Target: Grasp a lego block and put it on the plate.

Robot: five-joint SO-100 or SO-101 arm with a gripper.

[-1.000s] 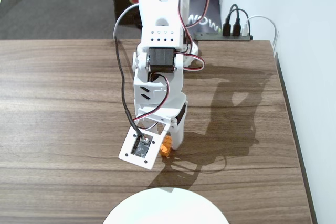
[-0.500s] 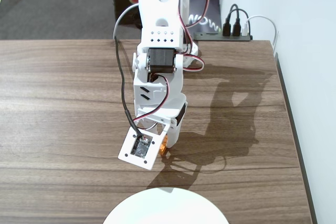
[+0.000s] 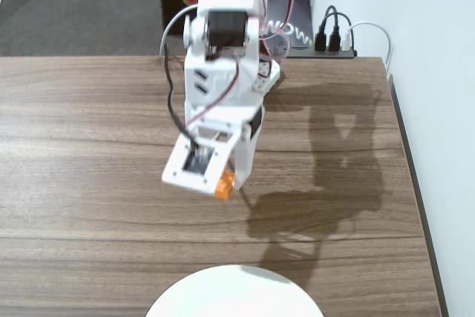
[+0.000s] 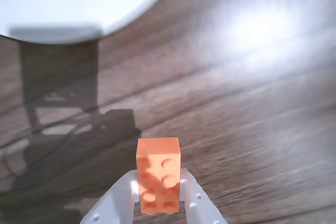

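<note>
Lego block (image 4: 157,176) pinched in gripper (image 4: 158,195) – above bare table (image 4: 252,119), short of plate (image 4: 79,3) rim.

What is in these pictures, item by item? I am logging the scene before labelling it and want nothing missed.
Block: one, orange, studded, held between the gripper fingers, above the table and short of the plate.
Plate: one, white, round, at the bottom edge of the fixed view, nothing seen on its visible part.
Table: one, dark wood grain, under everything.
Power strip: one, dark, at the table's far edge by the wall, with black plugs and a white plug in it.
Wall: white, along the right of the fixed view.
Arm: one, white with black motors and red and black wires, reaching toward the plate.
Gripper: one, white, shut on the block.
</note>
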